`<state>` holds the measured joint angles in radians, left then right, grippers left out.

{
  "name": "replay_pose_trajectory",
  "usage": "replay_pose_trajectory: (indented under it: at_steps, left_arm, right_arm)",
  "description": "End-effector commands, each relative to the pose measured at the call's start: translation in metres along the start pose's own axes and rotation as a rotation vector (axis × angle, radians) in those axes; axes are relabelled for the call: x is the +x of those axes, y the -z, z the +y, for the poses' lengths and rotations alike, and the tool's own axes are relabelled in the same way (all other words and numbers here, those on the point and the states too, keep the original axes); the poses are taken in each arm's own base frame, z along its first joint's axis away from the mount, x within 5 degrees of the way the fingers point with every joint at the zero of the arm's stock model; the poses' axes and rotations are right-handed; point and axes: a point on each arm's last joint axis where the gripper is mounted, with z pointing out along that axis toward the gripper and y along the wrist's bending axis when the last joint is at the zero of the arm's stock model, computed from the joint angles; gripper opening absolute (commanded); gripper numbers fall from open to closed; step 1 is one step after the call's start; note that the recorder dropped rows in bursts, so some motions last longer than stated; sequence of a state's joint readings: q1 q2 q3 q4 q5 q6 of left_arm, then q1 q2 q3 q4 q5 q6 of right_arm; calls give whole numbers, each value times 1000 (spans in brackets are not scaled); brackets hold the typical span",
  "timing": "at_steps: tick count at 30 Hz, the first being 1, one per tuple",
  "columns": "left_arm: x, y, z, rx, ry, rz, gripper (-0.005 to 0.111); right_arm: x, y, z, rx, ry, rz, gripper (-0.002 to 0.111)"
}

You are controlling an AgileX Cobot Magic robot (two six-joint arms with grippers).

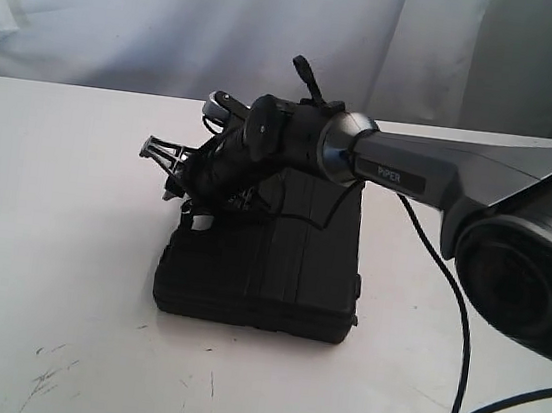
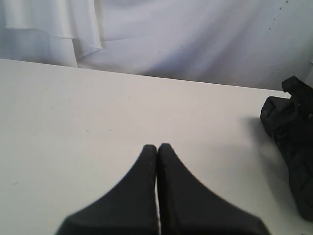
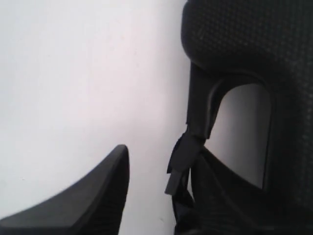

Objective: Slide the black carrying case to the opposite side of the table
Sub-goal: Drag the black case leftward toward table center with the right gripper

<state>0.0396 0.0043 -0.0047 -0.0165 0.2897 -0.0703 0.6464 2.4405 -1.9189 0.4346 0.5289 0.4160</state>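
The black carrying case [image 1: 269, 266] lies flat near the middle of the white table [image 1: 50, 239]. My right arm reaches across above it, and my right gripper [image 1: 172, 169] sits at the case's left end by the handle. In the right wrist view the right gripper [image 3: 164, 154] is open. One finger [image 3: 107, 191] is over bare table. The other is beside the case's handle [image 3: 200, 107], where a small strap tag [image 3: 180, 164] hangs. My left gripper [image 2: 157, 147] is shut and empty above bare table, with the case's edge [image 2: 293, 142] off to one side. The exterior view does not show it.
A white curtain [image 1: 179, 13] hangs behind the table's far edge. A black cable [image 1: 463, 320] trails over the table on the right, below the right arm's base [image 1: 530, 268]. Faint scuffs [image 1: 49, 375] mark the near left tabletop.
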Motion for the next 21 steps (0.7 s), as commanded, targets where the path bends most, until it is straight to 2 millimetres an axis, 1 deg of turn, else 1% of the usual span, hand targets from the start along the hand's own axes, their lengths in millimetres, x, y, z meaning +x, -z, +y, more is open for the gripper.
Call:
replay_pose_trajectory:
  at_steps: [1, 5, 10, 17, 21]
  left_arm:
    - [1, 0, 0, -3, 2, -5, 0]
    - [1, 0, 0, -3, 2, -5, 0]
    - [1, 0, 0, -3, 2, -5, 0]
    - [1, 0, 0, -3, 2, -5, 0]
    - [1, 0, 0, -3, 2, -5, 0]
  right_arm:
    - [8, -14, -4, -24, -95, 12, 50]
    - [8, -13, -10, 2, -97, 54, 50]
    - [6, -9, -16, 25, -58, 101, 50]
    - [8, -1, -13, 33, -19, 146, 49]
    - [6, 8, -8, 34, 5, 146, 49]
